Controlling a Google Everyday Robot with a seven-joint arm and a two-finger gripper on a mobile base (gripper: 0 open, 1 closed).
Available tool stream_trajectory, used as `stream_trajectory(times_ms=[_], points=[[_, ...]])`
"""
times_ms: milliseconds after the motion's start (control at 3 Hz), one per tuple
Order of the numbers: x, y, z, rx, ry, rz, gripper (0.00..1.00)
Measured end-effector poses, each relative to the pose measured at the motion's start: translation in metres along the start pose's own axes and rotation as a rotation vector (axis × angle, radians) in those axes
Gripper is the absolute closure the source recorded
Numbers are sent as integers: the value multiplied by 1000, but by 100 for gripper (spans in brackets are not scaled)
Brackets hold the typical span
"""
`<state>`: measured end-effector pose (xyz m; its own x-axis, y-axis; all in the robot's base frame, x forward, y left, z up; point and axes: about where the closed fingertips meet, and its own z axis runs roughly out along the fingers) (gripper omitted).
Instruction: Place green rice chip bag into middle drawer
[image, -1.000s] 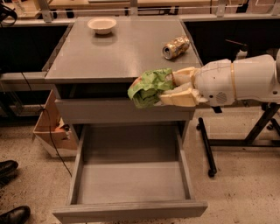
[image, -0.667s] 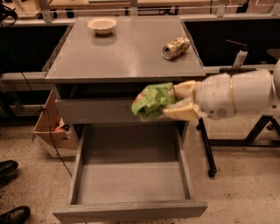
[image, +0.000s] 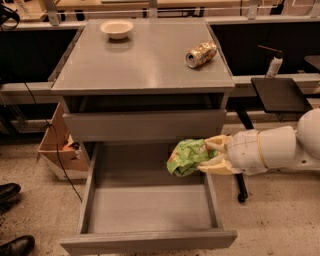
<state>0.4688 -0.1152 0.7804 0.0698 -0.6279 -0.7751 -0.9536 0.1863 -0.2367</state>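
The green rice chip bag (image: 186, 156) is crumpled and held in my gripper (image: 212, 155), whose cream fingers (image: 216, 144) are shut on its right end. The bag hangs over the back right part of the open middle drawer (image: 150, 206), a wide grey box pulled out toward the camera, near its right wall. The white arm reaches in from the right edge of the view.
On the grey cabinet top (image: 142, 60) a small white bowl (image: 116, 28) sits at the back left and a gold can (image: 200, 53) lies at the right. A closed grey drawer front (image: 142, 125) is above. A cardboard box (image: 57, 150) and black shoes (image: 12, 215) are left.
My gripper has lowered with the bag, from in front of the upper drawer front down to over the open drawer's back right part.
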Motion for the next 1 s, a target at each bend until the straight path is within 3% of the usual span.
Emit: stream_trajectory(times_ms=[667, 1000], points=[[59, 12, 33, -24, 63, -36, 100], [59, 12, 33, -24, 63, -36, 100]])
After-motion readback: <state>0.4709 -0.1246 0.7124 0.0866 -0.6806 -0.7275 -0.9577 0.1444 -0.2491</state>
